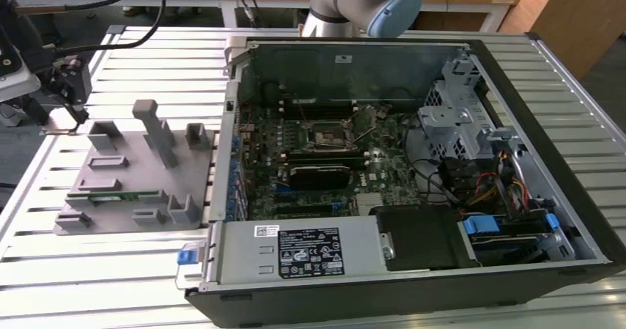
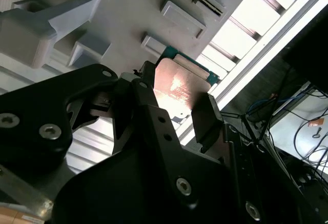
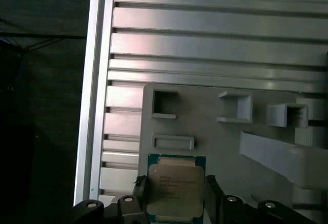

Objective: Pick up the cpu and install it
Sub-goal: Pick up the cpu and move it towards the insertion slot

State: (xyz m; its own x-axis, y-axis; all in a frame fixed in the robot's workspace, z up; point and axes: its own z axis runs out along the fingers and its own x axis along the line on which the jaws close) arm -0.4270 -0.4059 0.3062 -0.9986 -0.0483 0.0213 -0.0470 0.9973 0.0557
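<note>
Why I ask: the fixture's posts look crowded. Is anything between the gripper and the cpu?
Nothing visible stands between them. In the first wrist view the gripper holds the cpu up off the gray fixture, and the posts stand clear of both.

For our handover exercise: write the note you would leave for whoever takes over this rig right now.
End effector: appears closed on the cpu, gripping two opposite sides.
Cpu: near a corner of the grey parts fixture, outside the open computer case; lifted.
Done: grasp, lift.
Left: cpu is not yet in the motherboard socket.
</note>
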